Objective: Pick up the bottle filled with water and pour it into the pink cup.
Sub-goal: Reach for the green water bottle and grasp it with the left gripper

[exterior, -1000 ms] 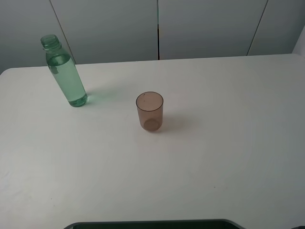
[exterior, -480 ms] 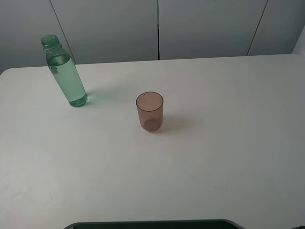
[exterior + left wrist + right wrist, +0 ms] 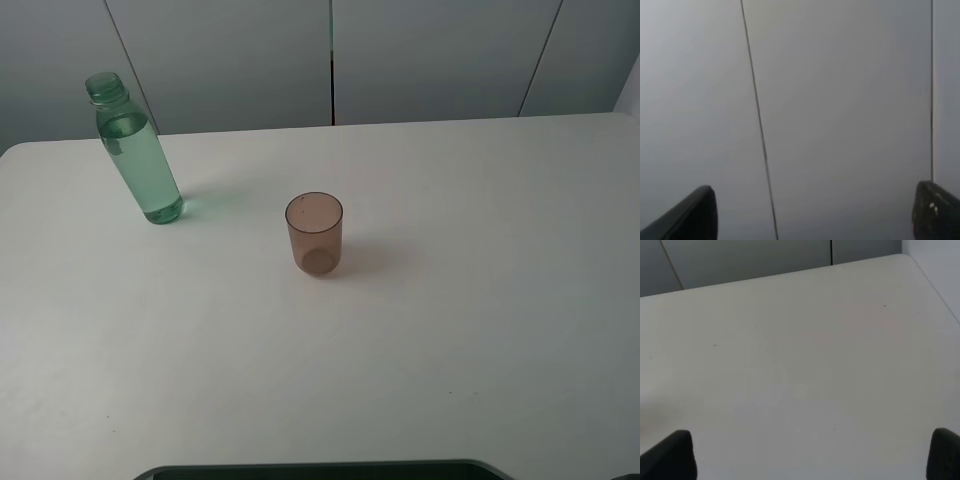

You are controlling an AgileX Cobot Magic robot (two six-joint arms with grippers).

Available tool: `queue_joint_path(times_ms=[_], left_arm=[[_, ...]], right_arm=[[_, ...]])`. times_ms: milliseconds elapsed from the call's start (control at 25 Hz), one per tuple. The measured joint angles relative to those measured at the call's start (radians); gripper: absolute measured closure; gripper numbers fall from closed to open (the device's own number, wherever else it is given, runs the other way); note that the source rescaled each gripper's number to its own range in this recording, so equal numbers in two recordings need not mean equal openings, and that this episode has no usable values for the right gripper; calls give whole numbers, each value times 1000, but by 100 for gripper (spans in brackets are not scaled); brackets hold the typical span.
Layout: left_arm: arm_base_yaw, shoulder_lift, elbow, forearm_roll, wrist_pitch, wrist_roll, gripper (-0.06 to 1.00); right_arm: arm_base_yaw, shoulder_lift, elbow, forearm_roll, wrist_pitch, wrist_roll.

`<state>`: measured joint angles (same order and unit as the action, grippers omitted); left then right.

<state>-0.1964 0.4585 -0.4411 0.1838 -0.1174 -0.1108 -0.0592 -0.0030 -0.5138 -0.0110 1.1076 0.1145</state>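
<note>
Smooth, matte black, rounded wedge tips (image 3: 690, 217) of the left jaws; the right jaws' tips (image 3: 670, 455) look alike.

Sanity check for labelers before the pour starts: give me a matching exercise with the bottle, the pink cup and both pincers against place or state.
Things:
1. bottle
2. pink cup
3. left pincer
4. right pincer

Place or state:
A. open, above the white table, nothing between its fingers
B. upright at the table's back left, partly full of water
C. open, facing the grey wall panels
D. upright near the table's middle, looks empty

Pairs: 1-B, 2-D, 3-C, 4-A
</note>
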Motion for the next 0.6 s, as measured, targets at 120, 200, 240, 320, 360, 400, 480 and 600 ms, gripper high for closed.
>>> queue_joint_path(times_ms=[120, 200, 240, 320, 360, 400, 480, 600], left_arm=[[0, 92, 128, -8, -243, -6, -6], [0, 160, 200, -29, -400, -1, -6], [0, 202, 238, -43, -461, 11, -6], [0, 282, 296, -71, -590, 27, -6], [0, 326, 319, -83, -624, 33, -6], [0, 370, 335, -88, -659, 44, -6], [0, 446, 355, -101, -715, 55, -6], [0, 553, 376, -108, -793, 60, -6]], right_arm=[[0, 0, 0, 0, 0, 0], [0, 0, 0, 0, 0, 0], [0, 0, 0, 0, 0, 0], [0, 0, 0, 0, 0, 0], [0, 0, 0, 0, 0, 0], [0, 0, 0, 0, 0, 0], [0, 0, 0, 0, 0, 0], [0, 0, 0, 0, 0, 0]])
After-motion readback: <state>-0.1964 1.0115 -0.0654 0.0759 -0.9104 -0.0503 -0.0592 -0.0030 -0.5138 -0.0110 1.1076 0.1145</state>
